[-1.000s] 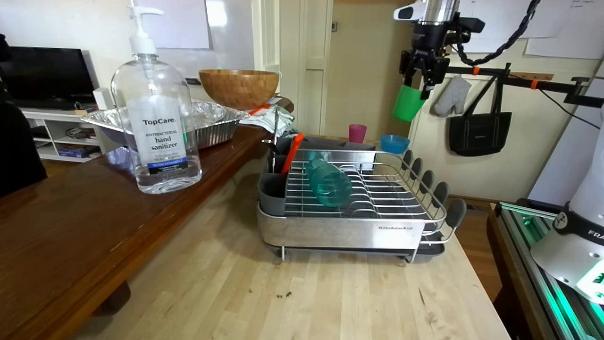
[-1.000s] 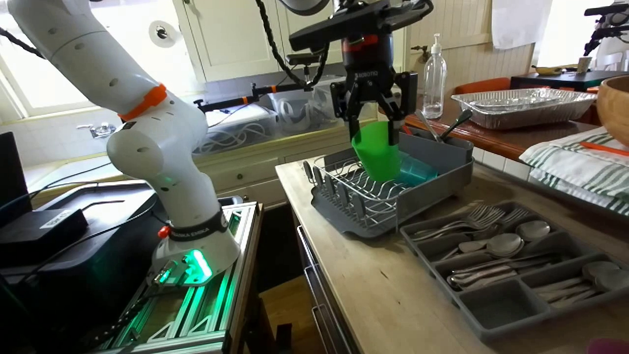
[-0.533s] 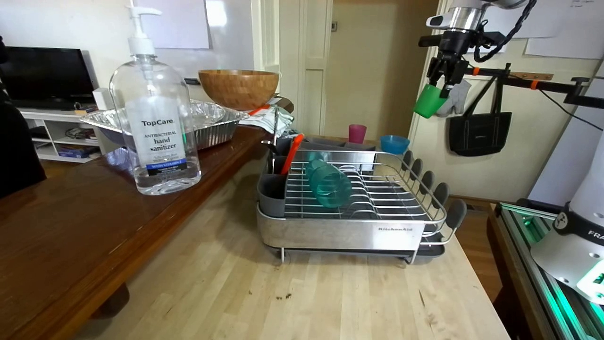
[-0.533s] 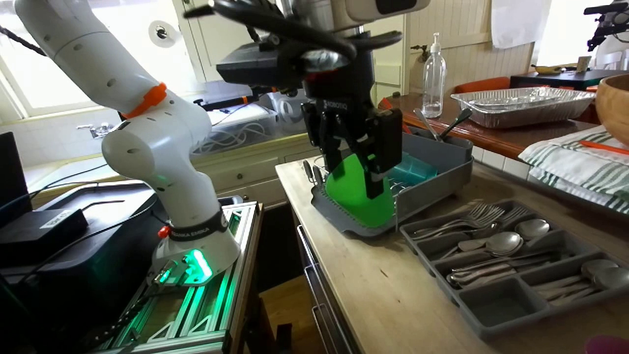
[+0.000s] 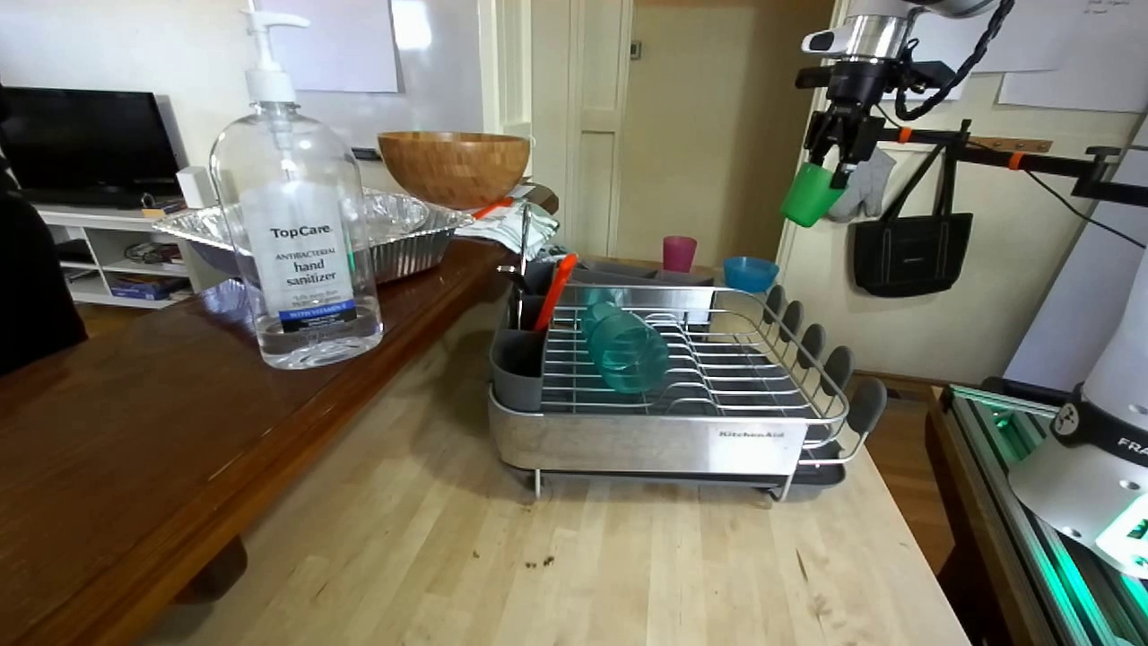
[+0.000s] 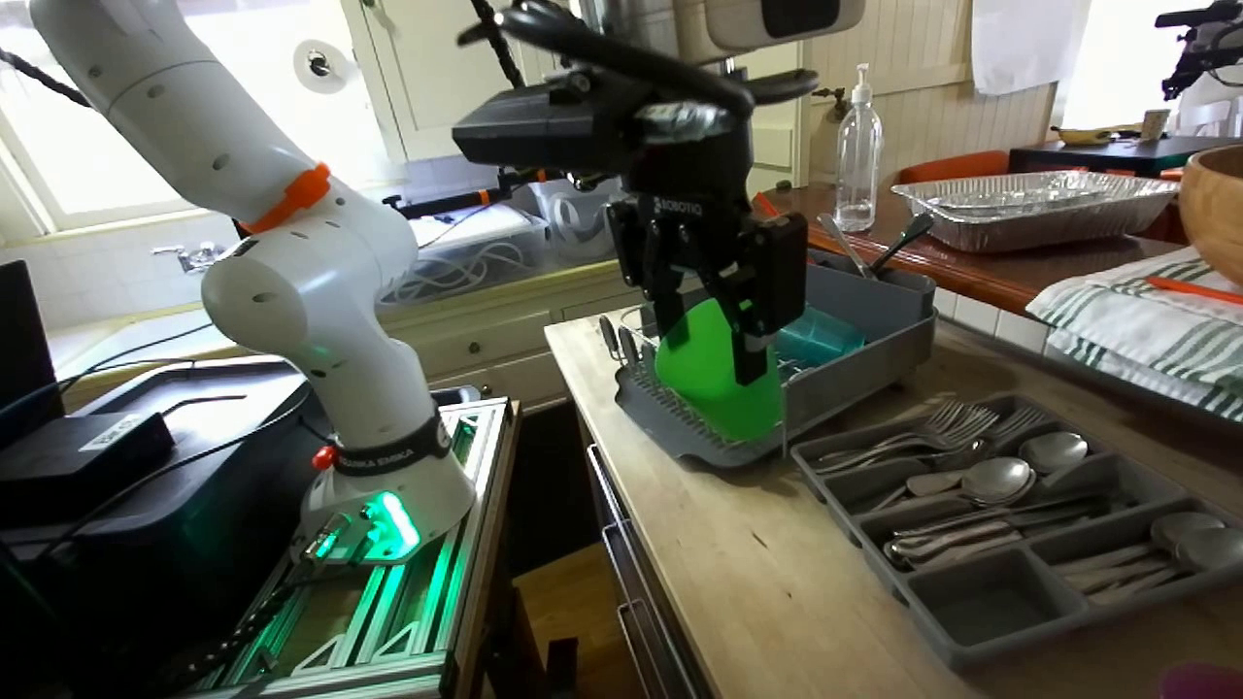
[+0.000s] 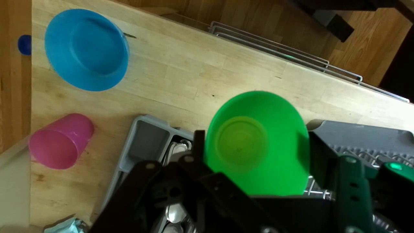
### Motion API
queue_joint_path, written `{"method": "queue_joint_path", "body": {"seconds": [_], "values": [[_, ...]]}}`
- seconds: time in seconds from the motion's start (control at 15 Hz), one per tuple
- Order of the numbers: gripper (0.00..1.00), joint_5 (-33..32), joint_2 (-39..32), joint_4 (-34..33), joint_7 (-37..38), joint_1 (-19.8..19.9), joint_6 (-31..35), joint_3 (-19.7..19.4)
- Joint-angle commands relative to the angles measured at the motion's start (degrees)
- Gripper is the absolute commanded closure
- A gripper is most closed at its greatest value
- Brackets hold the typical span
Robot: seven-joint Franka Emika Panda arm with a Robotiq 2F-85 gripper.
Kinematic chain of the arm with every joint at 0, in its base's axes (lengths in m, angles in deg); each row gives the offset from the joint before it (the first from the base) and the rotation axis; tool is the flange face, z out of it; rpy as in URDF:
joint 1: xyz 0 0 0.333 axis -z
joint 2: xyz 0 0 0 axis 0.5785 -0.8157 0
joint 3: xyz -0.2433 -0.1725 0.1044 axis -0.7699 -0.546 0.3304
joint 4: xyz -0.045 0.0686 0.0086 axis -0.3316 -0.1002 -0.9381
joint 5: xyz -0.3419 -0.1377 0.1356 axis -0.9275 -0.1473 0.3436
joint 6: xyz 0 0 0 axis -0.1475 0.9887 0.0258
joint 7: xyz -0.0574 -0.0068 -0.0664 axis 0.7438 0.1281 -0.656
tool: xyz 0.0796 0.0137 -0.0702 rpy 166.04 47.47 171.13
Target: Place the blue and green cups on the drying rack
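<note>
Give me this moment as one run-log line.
green cup: tilted, held in jaws, not on drying rack | teal cup: lying on rack | blue bowl, pink cup: on wooden counter

1. Wrist view: the fingers (image 7: 199,144) hide part of the cutlery tray (image 7: 148,140).
2. That view's right edge crops the drying rack (image 7: 364,134).
3. In an exterior view, the bottom edge cuts off most of the pink cup (image 6: 1197,682).
</note>
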Motion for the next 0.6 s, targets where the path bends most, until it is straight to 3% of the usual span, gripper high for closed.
{"method": "queue_joint_path", "body": {"seconds": [0.0, 0.53], "values": [[0.51, 2.0, -6.0, -5.2, -6.4, -2.9, -1.2, 1.7], [0.51, 5.8, -19.5, -15.5, -7.2, -13.4, -5.1, 18.2]]}}
